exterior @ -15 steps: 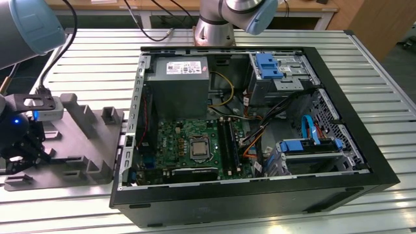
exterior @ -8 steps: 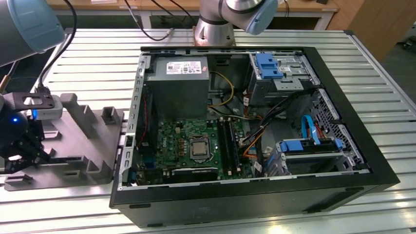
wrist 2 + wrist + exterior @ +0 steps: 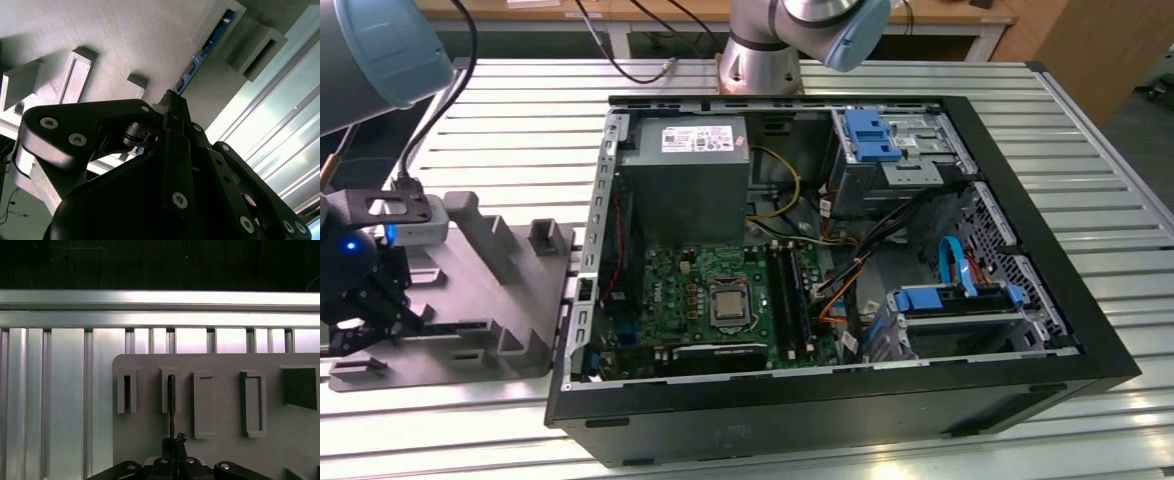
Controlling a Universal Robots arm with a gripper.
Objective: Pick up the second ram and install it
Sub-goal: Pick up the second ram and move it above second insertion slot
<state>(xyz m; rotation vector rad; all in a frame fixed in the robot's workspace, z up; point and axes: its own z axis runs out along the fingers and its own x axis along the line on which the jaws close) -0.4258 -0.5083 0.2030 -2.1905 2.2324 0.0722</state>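
Second wrist view, black tool [image 3: 172, 102] pinched together on one end of the second ram [image 3: 200, 57], blue strip standing on edge in a slot of the grey holder tray [image 3: 125, 35], ribbed bench [image 3: 280, 115] beyond, exterior view, open computer case [image 3: 854, 410] well apart toward the exterior view's right

The second ram [image 3: 202, 52] stands in the tray [image 3: 494, 290] beside the case [image 3: 854, 420].

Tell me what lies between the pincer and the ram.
Nothing. In the second wrist view the pincer is shut on the ram at its near end, while the ram sits in a slot of the grey tray.
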